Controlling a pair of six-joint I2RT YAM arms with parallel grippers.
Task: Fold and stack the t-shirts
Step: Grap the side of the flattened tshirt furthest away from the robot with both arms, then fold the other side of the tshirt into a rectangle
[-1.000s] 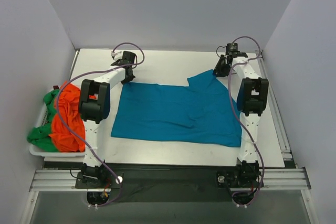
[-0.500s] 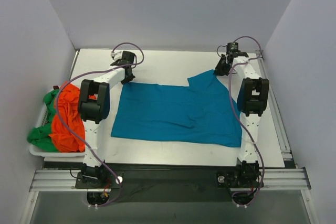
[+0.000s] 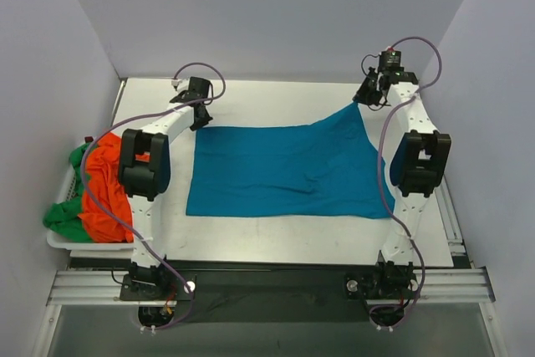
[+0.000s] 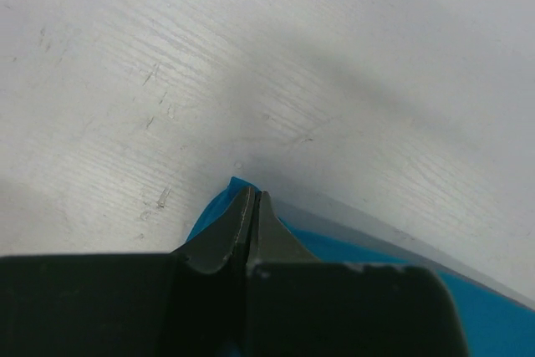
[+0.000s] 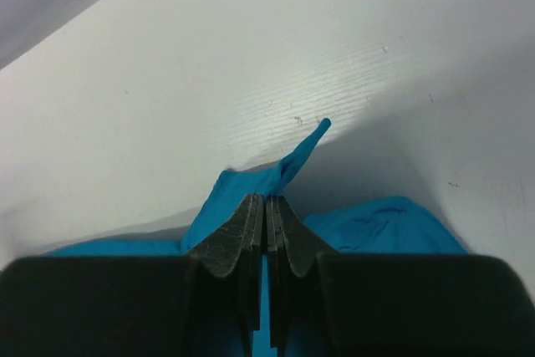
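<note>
The teal-blue t-shirt (image 3: pixel 284 171) lies spread across the middle of the table, its far edge pulled taut. My left gripper (image 3: pixel 199 120) is shut on its far left corner (image 4: pixel 219 206), low at the table. My right gripper (image 3: pixel 364 99) is shut on its far right corner (image 5: pixel 276 177) and holds it lifted, so the cloth rises in a peak. The orange t-shirt (image 3: pixel 107 186) and the green t-shirt (image 3: pixel 65 216) lie bunched in the white basket (image 3: pixel 60 240) at the left.
The basket sits at the table's left edge. Grey walls close in the back and both sides. A metal rail (image 3: pixel 267 283) runs along the near edge by the arm bases.
My right gripper has moved back and to the right and lifted its corner. My left gripper rose slightly. The shirt's far edge has been stretched out straight and its folds flattened.
</note>
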